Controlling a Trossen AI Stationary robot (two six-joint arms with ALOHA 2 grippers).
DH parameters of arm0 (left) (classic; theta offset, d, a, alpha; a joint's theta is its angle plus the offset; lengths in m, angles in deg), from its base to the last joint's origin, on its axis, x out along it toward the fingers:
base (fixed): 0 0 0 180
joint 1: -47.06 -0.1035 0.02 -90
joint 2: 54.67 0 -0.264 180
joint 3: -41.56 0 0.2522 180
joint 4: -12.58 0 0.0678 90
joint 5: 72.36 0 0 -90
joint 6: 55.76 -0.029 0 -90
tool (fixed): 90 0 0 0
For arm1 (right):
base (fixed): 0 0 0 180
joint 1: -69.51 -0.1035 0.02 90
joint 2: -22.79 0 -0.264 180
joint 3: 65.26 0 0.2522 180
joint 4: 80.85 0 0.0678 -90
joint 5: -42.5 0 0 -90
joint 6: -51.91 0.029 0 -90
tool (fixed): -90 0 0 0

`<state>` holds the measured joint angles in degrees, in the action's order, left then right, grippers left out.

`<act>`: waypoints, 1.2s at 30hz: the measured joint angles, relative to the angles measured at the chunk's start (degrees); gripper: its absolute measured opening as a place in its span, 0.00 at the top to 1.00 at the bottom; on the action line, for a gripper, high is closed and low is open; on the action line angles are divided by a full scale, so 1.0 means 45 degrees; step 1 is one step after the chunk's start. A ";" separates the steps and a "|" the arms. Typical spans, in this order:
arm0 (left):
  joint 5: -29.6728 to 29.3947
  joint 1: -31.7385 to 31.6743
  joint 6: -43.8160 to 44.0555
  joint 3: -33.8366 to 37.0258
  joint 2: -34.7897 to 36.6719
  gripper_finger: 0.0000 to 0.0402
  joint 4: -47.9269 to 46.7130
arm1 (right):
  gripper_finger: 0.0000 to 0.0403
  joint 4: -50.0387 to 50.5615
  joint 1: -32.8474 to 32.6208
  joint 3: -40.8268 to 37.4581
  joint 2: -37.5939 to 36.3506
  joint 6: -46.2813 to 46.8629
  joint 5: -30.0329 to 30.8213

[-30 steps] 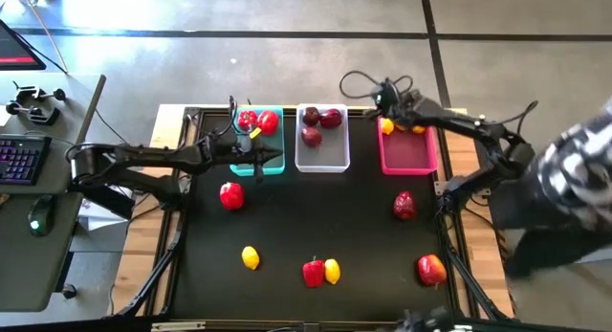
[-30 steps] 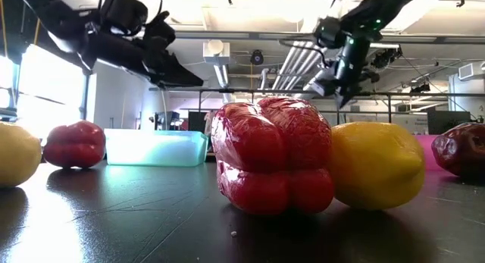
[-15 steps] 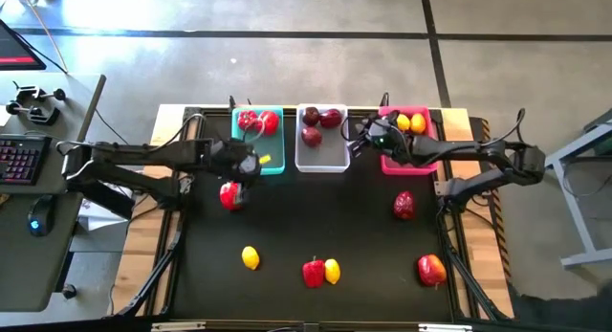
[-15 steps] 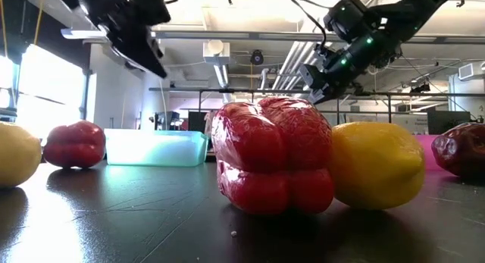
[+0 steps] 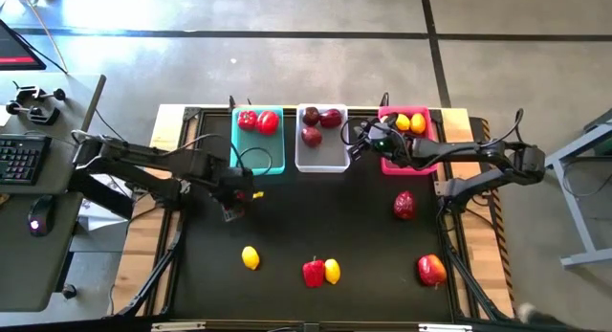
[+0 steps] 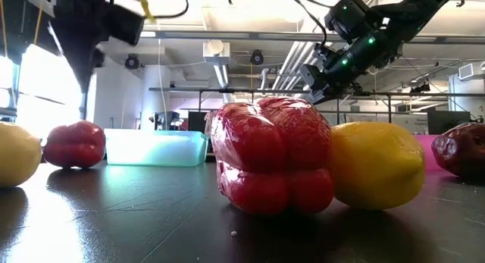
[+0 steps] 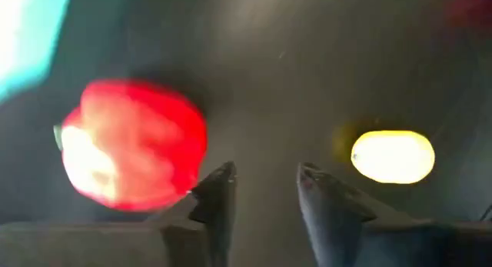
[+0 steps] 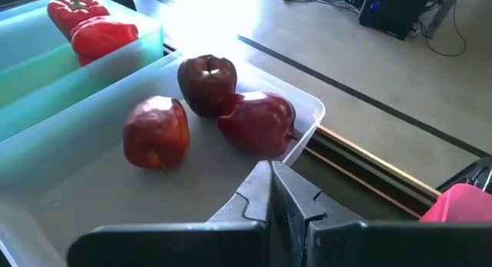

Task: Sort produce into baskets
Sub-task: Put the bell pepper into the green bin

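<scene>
High view: the left arm is reaching in from the left edge of the black table [image 5: 287, 217], its left gripper [image 5: 232, 200] hanging just in front of the teal basket [image 5: 259, 152]. In the left wrist view its fingers [image 7: 219, 198] are standing parted with nothing between them, a red pepper [image 7: 132, 153] lying just beside one finger and a lemon [image 7: 392, 155] farther off on the other side. Two more peppers [image 5: 258, 121] are sitting in the teal basket's far end. The white basket [image 5: 321, 150] next to it is holding three dark maroon fruits [image 5: 318, 124]. Loose on the table in front are lying a lemon [image 5: 250, 258], then a pepper [image 5: 313, 272] touching another lemon [image 5: 332, 270]. The right gripper [image 5: 365, 138] is hovering between the white basket and the pink basket [image 5: 409, 156]; the right wrist view is showing its fingers [image 8: 286, 199] pressed together, gripping nothing, above the white basket's near rim. Three lemons [image 5: 409, 122] are resting in the pink basket's far end. Farther right, a maroon fruit [image 5: 404, 205] and a red piece with a yellow patch [image 5: 431, 270] are lying loose on the table.
</scene>
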<state>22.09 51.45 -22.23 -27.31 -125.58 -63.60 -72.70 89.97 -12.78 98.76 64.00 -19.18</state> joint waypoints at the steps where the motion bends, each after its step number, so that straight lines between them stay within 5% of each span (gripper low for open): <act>1: 0.0109 0.0023 0.0767 0.0000 -0.0143 0.65 -0.0195 | 1.00 -0.0058 0.0002 0.0000 0.0000 -0.0094 0.0000; 8: -0.1078 -0.0020 0.1526 0.0000 -0.0608 0.56 0.0253 | 1.00 -0.0377 0.0002 0.0000 0.0000 -0.0773 0.0000; 27: -0.1216 -0.0584 -0.0849 0.0015 -0.3078 0.77 0.0923 | 1.00 -0.0237 0.0002 0.0000 0.0000 -0.1038 -0.0005; 36: -0.0778 -0.0724 0.0053 0.1107 -0.2411 0.88 0.0724 | 1.00 -0.0227 0.0002 0.0000 0.0005 -0.1273 -0.0010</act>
<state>18.59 48.19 -21.99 -22.33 -136.43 -60.34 -73.72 89.98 -12.78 98.78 58.27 -19.23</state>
